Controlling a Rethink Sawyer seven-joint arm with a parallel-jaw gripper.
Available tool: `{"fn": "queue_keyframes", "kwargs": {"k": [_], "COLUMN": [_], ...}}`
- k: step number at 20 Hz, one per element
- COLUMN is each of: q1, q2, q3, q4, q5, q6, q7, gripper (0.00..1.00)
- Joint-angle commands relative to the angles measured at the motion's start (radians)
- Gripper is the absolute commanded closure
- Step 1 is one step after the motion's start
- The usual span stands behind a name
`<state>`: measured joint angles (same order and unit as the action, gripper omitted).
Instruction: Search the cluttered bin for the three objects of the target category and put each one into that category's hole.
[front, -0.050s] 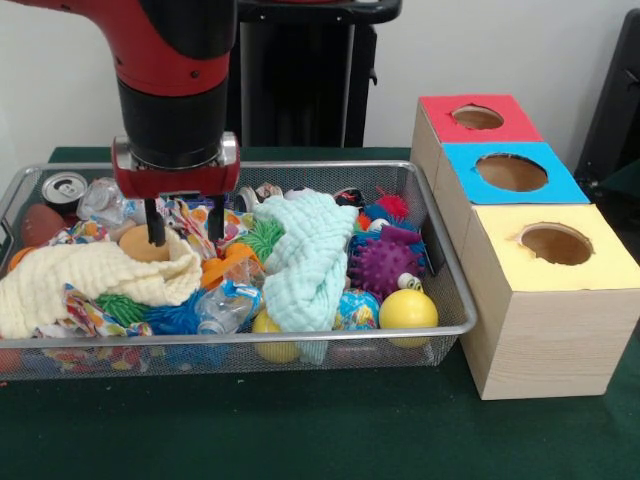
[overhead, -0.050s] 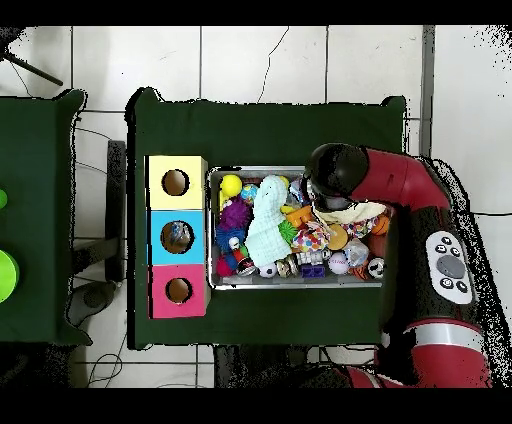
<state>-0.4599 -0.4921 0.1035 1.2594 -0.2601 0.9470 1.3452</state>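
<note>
Black fingers on my gripper hang spread apart with nothing pinched between them, tips down among the clutter near the bin's left end, one finger just beside a tan rounded piece and the other against patterned fabric. I have not been told which category I am after, so I cannot single out the target; the likely candidates sit away from me: the cream cloth lies touching the clutter just below the fingers, the mint cloth drapes across the bin's middle, and the purple spiky ball and yellow ball rest toward the right end, nearest the yellow-topped box. My worry is that closing here snags loose fabric along with the intended piece, dragging cloth and neighbours over the rim. Anything half-buried could also slip from a shallow pinch.
</note>
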Motion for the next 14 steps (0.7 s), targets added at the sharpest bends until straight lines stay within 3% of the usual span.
{"fn": "queue_keyframes", "kwargs": {"k": [1, 14], "q1": [-0.001, 0.047], "q2": [-0.014, 0.007], "q3": [-0.057, -0.101], "q4": [0.190, 0.193], "q5": [0.084, 0.150], "q6": [-0.108, -0.123], "q7": [0.370, 0.406], "gripper": [0.00, 0.00]}}
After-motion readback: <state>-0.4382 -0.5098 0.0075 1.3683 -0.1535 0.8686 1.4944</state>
